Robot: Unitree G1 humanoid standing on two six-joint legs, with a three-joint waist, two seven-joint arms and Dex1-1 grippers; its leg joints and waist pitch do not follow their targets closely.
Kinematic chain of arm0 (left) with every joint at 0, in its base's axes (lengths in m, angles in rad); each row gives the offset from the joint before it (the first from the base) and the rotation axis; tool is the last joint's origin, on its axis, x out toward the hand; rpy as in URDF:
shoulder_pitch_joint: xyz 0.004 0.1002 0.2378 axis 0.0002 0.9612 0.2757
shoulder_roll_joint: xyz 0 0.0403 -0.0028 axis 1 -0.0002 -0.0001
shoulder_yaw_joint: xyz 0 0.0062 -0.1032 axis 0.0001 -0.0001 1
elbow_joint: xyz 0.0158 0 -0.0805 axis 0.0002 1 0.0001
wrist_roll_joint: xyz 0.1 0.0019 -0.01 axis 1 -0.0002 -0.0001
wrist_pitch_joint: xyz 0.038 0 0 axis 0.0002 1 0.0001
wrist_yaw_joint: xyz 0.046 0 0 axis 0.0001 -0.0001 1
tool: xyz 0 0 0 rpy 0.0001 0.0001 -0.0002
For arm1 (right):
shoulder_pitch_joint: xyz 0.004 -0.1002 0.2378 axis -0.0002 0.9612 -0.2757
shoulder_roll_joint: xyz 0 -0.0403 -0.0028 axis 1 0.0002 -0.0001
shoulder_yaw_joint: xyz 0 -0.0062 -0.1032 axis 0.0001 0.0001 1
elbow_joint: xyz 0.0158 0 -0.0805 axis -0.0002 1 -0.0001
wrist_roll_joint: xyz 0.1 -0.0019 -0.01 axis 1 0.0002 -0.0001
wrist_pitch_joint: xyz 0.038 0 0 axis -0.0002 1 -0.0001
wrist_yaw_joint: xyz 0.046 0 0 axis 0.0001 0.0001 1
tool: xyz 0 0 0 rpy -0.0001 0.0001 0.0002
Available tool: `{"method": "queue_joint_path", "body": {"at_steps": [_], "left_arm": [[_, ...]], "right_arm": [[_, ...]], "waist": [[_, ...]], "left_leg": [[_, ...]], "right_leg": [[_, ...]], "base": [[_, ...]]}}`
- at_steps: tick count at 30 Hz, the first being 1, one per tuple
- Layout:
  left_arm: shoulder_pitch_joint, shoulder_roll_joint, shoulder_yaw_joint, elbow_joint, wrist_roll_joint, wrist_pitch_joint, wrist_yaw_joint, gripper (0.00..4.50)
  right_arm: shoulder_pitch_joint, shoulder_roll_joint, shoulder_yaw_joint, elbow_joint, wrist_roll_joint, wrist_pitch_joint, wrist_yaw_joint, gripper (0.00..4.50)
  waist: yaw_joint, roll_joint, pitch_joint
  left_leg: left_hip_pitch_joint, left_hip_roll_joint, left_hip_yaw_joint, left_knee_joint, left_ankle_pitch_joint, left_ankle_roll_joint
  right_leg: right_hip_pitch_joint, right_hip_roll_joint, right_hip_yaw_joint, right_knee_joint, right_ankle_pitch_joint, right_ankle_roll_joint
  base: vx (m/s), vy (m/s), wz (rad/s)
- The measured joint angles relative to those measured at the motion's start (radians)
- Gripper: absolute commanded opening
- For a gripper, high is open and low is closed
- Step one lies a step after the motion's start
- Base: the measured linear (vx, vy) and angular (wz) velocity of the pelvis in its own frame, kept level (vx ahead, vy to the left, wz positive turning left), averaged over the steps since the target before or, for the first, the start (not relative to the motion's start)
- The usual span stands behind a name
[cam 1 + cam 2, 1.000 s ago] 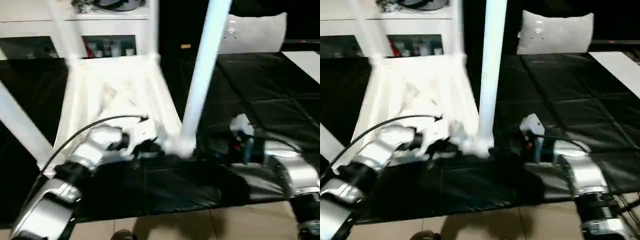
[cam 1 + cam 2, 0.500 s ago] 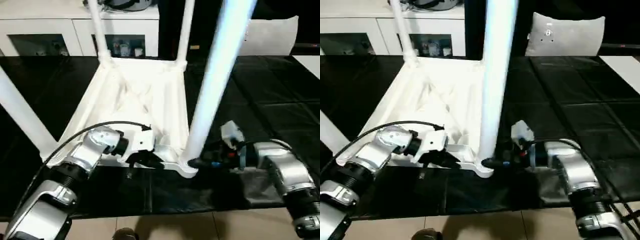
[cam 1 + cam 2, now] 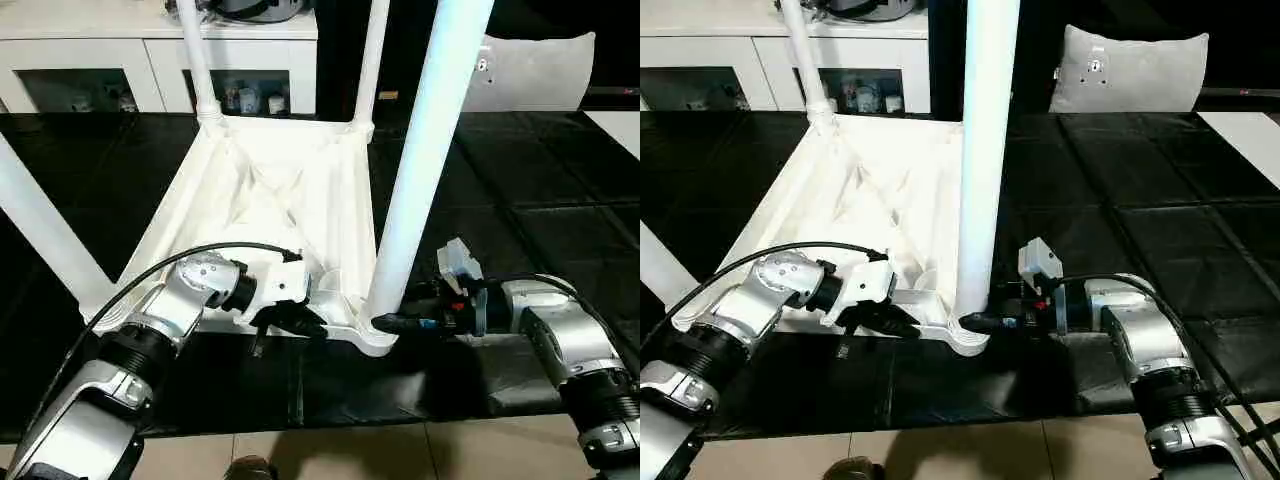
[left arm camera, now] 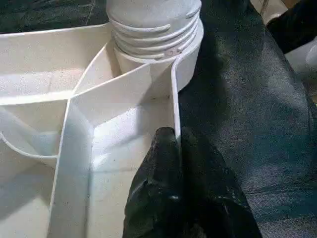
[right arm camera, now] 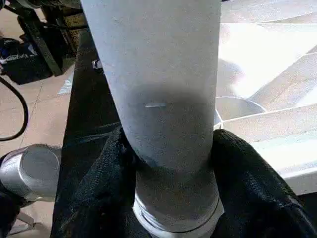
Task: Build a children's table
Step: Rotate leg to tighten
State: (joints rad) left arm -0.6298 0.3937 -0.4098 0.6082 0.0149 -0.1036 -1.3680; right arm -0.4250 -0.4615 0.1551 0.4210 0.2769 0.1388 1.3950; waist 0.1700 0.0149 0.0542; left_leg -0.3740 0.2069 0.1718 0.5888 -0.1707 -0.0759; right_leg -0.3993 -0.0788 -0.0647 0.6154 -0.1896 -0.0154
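- Children's table [image 3: 270, 200] lies upside down on the black quilted mat [image 3: 540, 190], ribbed underside up; all smooth white plastic, thin walls forming compartments under the square top.
- Far-left leg [image 3: 40, 235] slants up out of its corner; round, tapered, plain white.
- My left forearm [image 3: 110, 390] is brushed silver with ribbed black collars; a black cable loops over the wrist.
- My left gripper [image 3: 295, 320] sits at the near edge of the tabletop. In the left wrist view its black textured fingers [image 4: 168, 198] are pinched tight on the thin upright rim wall, one finger on either side, just short of the near corner socket.
- Two rear legs [image 3: 197, 60] stand in the far corners, in front of a white cabinet [image 3: 90, 60] with glass doors; small items behind the glass are too small to read.
- Near leg [image 3: 425, 160] stands upright in the near-right corner socket [image 3: 378, 335]. The left wrist view shows threaded rings at its base where it meets the round socket.
- My right gripper [image 3: 390, 322] is at the base of that leg. In the right wrist view my black fingers [image 5: 99, 183] press both sides of the leg just above the socket, about half open around it.
- A grey pillow [image 3: 535, 70] lies beyond the mat to the right; the small tag on it is unreadable.
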Motion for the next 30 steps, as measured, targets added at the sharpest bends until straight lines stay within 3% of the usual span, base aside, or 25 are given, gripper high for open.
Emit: {"method": "queue_joint_path", "body": {"at_steps": [5,11,14,17,19,21,24,30], "left_arm": [[-0.002,-0.027,0.017,-0.005,0.005,0.100,0.056,0.00],[-0.012,-0.085,0.057,0.007,0.033,0.256,0.235,0.00],[-0.045,-0.137,0.086,0.048,0.059,0.322,0.358,0.00],[-0.076,-0.190,0.100,0.078,0.082,0.370,0.480,0.00],[-0.081,-0.218,0.103,0.082,0.091,0.385,0.529,0.00],[-0.093,-0.253,0.106,0.093,0.111,0.396,0.596,0.00],[-0.102,-0.268,0.105,0.094,0.119,0.396,0.624,0.00],[-0.111,-0.253,0.084,0.095,0.119,0.340,0.589,0.00]], "right_arm": [[0.033,0.024,-0.027,-0.026,-0.001,0.033,-0.077,1.96],[0.023,0.131,-0.085,-0.011,-0.045,0.094,-0.366,1.96],[-0.026,0.223,-0.124,0.036,-0.080,0.127,-0.570,1.96],[-0.083,0.297,-0.154,0.082,-0.106,0.158,-0.761,1.96],[-0.100,0.324,-0.171,0.104,-0.111,0.149,-0.824,2.66],[-0.126,0.363,-0.201,0.144,-0.112,0.121,-0.897,2.66],[-0.127,0.370,-0.211,0.148,-0.112,0.094,-0.917,3.10],[-0.069,0.288,-0.204,0.085,-0.106,0.052,-0.767,3.60]], "waist": [[0.002,0.001,-0.001],[-0.050,0.000,0.000],[-0.085,-0.001,0.001],[-0.109,-0.001,0.001],[-0.116,0.000,0.001],[-0.118,0.000,0.001],[-0.113,0.000,0.000],[-0.081,0.001,0.000]], "left_leg": [[0.004,0.000,0.000,0.001,0.000,0.000],[0.022,-0.001,0.000,-0.001,0.000,0.000],[0.023,-0.001,-0.002,-0.001,0.000,0.000],[0.022,-0.002,-0.003,-0.002,0.000,0.000],[0.021,-0.002,-0.003,-0.005,0.000,0.000],[0.019,-0.003,-0.002,-0.004,0.000,0.000],[0.017,-0.006,-0.001,-0.006,-0.001,0.001],[0.005,-0.005,0.000,-0.011,0.000,0.004]], "right_leg": [[0.005,-0.001,0.000,0.000,0.000,0.000],[0.017,-0.001,-0.001,-0.003,-0.001,0.003],[0.015,-0.003,-0.005,-0.007,-0.001,0.003],[0.011,-0.005,-0.010,-0.012,-0.001,0.003],[0.011,-0.005,-0.010,-0.017,-0.001,0.003],[0.010,-0.005,-0.009,-0.020,0.007,-0.001],[0.007,-0.009,-0.007,-0.021,0.018,0.000],[-0.006,-0.008,-0.010,-0.019,0.019,-0.002]], "base": [[0.000,0.000,0.00],[0.000,0.000,0.00],[0.000,0.000,0.00],[0.000,0.000,0.00],[0.000,0.000,0.00],[0.000,0.000,0.00],[0.000,0.000,0.00],[0.000,0.000,0.00]]}}
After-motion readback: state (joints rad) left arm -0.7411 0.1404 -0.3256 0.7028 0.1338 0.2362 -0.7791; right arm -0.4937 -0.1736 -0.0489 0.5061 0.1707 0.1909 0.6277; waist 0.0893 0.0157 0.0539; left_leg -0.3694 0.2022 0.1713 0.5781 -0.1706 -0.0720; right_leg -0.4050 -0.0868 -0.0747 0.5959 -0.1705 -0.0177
